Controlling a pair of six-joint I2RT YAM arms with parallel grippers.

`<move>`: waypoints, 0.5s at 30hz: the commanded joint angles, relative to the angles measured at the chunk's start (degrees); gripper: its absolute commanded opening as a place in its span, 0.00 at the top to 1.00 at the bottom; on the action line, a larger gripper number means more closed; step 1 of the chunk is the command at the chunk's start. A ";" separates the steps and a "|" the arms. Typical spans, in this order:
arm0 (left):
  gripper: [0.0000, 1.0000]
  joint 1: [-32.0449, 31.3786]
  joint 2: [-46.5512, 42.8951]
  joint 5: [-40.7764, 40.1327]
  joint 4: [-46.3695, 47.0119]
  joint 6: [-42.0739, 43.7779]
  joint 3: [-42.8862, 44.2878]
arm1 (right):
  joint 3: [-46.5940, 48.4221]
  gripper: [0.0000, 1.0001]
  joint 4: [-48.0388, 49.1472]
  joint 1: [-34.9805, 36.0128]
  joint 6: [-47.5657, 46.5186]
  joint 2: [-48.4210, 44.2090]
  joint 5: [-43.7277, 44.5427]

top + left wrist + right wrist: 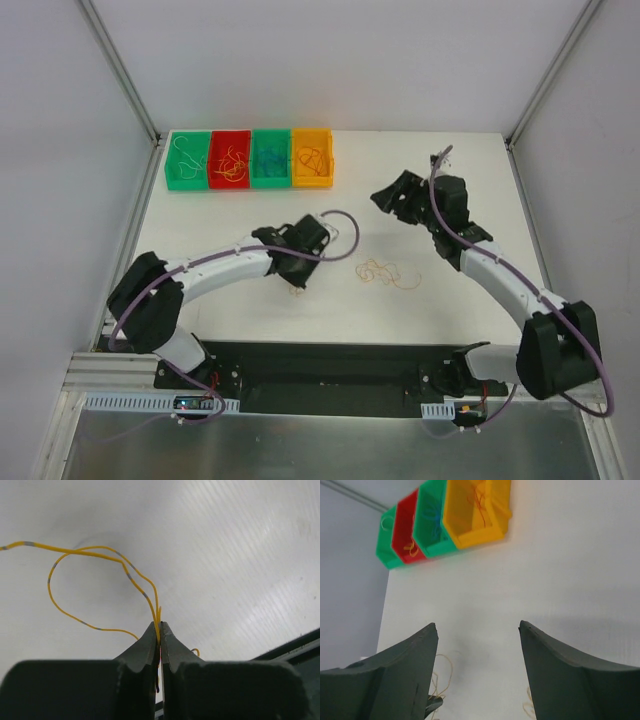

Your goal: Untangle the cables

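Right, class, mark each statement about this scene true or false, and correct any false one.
1. The left end effector is shut on a yellow cable. True.
2. The right end effector grips a blue cable. False: it stands open, holding nothing.
3. Four bins stand in a row at the far edge of the table. True.
4. All cables lie inside the bins. False: a tangle lies loose on the table, well short of the bins.
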 commanded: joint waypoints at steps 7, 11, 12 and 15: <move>1.00 33.00 4.31 12.90 -3.61 8.96 25.55 | 18.13 0.32 18.94 -1.22 -2.92 17.19 7.34; 1.00 42.76 16.43 24.33 -3.79 8.61 42.16 | 14.44 0.32 24.75 -1.30 -11.71 20.00 5.40; 1.00 44.17 19.59 27.13 -4.14 8.87 47.16 | 13.12 0.32 25.80 -1.39 -13.90 20.62 6.01; 1.00 48.13 30.13 35.49 -4.23 8.18 60.78 | 11.18 0.32 27.65 -3.49 -14.29 21.94 4.71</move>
